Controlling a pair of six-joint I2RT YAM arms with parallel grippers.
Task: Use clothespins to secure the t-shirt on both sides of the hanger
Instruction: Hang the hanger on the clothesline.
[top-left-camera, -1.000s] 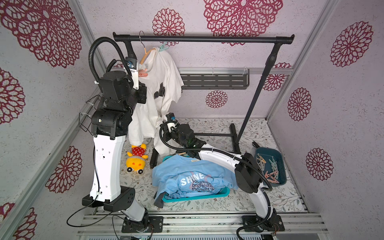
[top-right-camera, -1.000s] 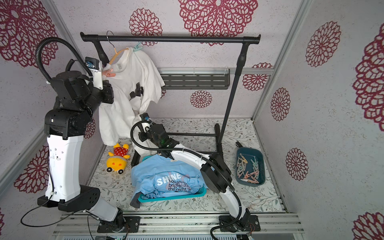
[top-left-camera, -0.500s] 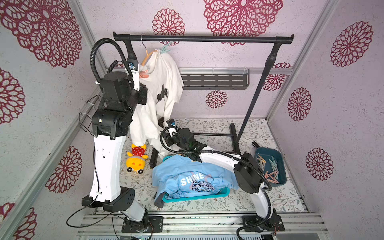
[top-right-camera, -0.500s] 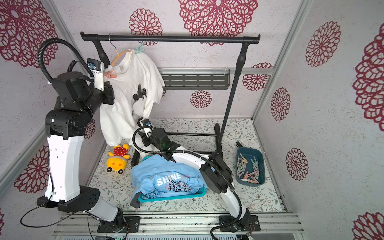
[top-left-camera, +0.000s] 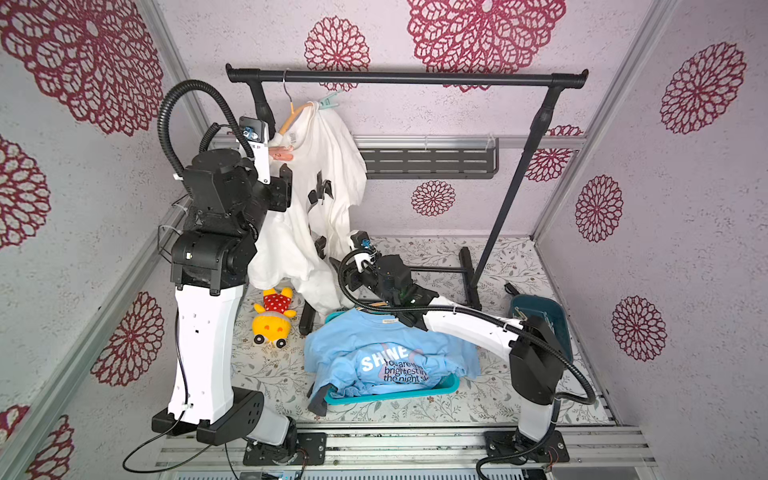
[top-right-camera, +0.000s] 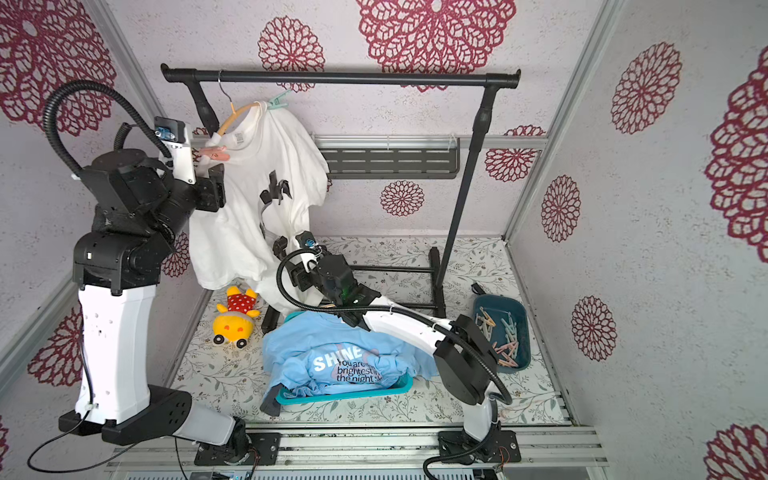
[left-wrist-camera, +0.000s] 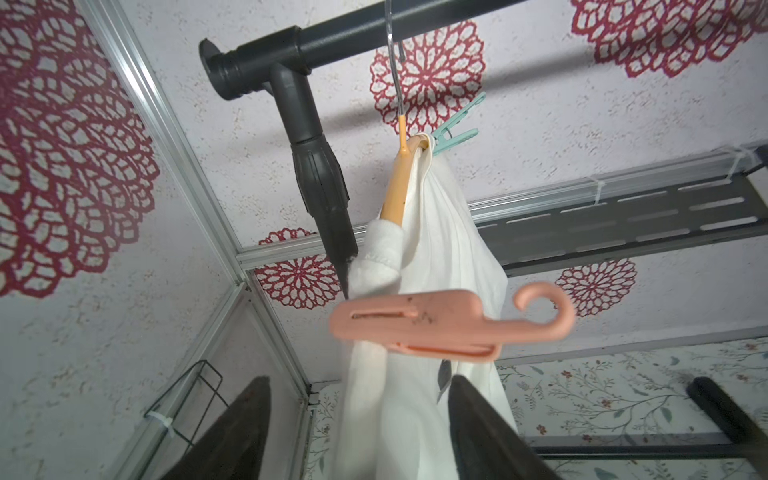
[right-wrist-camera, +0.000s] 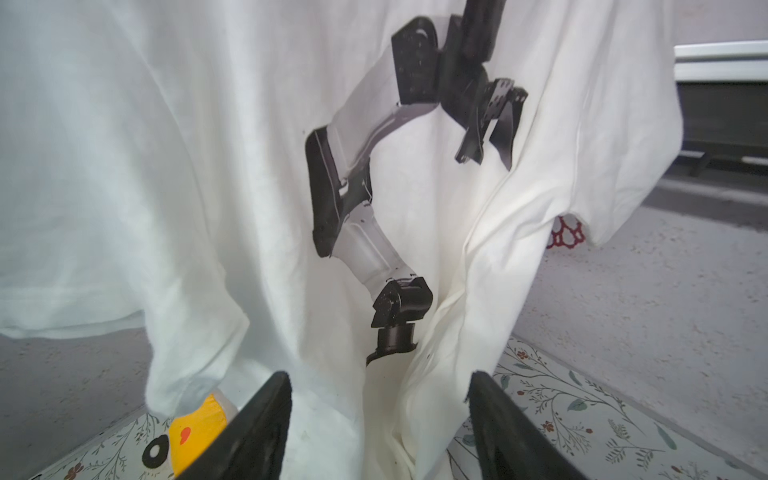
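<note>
Pink clothespin (left-wrist-camera: 449, 322) is seen clipped on the white t-shirt (top-left-camera: 332, 174) at the near shoulder of the orange hanger (left-wrist-camera: 399, 183), about 10 o'clock in both top views. Its long axis is laid roughly 9-to-3, near level. The hooked tail is pointed to 3 o'clock, toward the shirt's chest and away from the rack post (left-wrist-camera: 316, 166). A green clothespin (left-wrist-camera: 455, 133) is clipped higher, by the hanger neck, at 11 o'clock.

Left gripper (left-wrist-camera: 357, 380) is parked just under the pink clothespin, jaws spread wide, nothing held. Right gripper (right-wrist-camera: 379, 374) is held low at the shirt hem near centre, jaws apart, cloth hanging at them, no pinch seen.

Step judged: backing off. The left arm should be drawn straight away so the tail is not snagged. The hem should be cleared by the right gripper before any sideways move.
</note>
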